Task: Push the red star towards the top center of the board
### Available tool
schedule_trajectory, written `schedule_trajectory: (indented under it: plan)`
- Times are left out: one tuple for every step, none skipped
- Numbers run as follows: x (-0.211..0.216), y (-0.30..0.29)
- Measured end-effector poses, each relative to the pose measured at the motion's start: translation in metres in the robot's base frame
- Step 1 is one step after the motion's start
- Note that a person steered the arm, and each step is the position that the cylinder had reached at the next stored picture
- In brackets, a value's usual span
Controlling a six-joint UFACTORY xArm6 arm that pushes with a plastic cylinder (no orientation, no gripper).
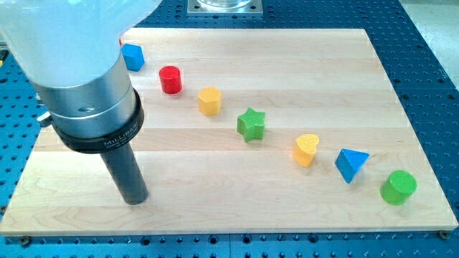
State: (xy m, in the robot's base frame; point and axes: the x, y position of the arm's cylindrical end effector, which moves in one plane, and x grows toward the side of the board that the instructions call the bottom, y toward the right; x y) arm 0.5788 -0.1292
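My tip (135,198) rests on the wooden board (287,64) at the view's lower left, well apart from every block. No whole red star shows. A small red sliver (120,41) peeks out beside the arm's body at the upper left, just left of the blue block (133,56); its shape cannot be made out. The nearest fully visible red block is a red cylinder (171,79), up and to the right of my tip.
A diagonal row runs from the upper left to the lower right: yellow hexagon-like block (209,101), green star (252,124), yellow heart (306,149), blue triangle (351,164), green cylinder (398,187). The arm's body (86,86) hides the board's upper left corner.
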Motion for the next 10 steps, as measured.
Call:
schedule_trajectory:
  plan:
    - [0.0, 0.0]
    - [0.005, 0.0]
    - [0.005, 0.001]
    - [0.005, 0.002]
    - [0.004, 0.003]
    - [-0.04, 0.01]
    - [-0.073, 0.025]
    - [-0.112, -0.026]
    - [-0.156, -0.129]
    - [-0.209, -0.162]
